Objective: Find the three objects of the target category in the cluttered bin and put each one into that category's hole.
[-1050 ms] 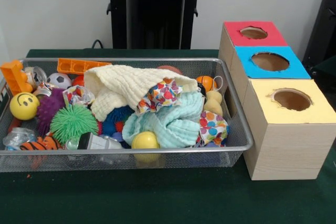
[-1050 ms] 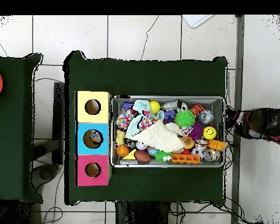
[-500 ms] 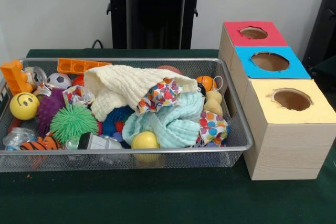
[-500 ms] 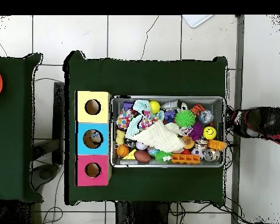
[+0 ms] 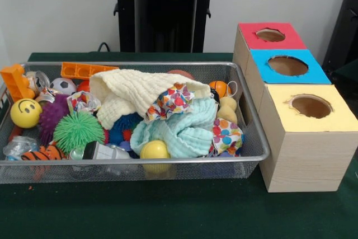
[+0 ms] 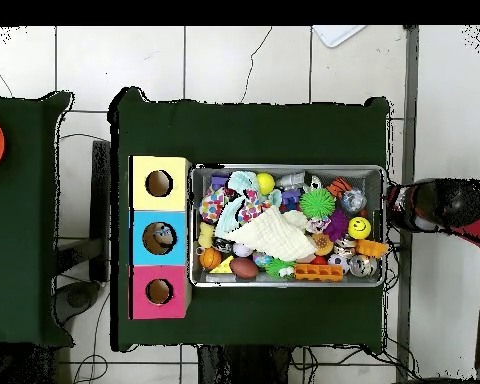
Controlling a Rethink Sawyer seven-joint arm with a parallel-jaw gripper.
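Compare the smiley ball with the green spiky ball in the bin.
The smiley ball is yellow and smooth, with a face printed on it; the green spiky ball is covered in soft spikes and bears no print. The smiley ball lies against the bin's end wall; the green spiky ball lies further in, beside a purple spiky toy. Both are round and uncovered by cloth.

1 wire bin [image 5: 246, 163]. 3 hole boxes: red [image 5: 254, 40], blue [image 5: 313, 74], yellow [image 5: 341, 121]. Cloths: 1 cream [image 5: 134, 90], 1 mint [image 5: 184, 132]. 2 yellow balls: smiley ball [image 5: 25, 113], plain ball [image 5: 154, 150]. 1 green spiky ball [image 5: 78, 130]. 1 soccer ball [image 5: 63, 85].
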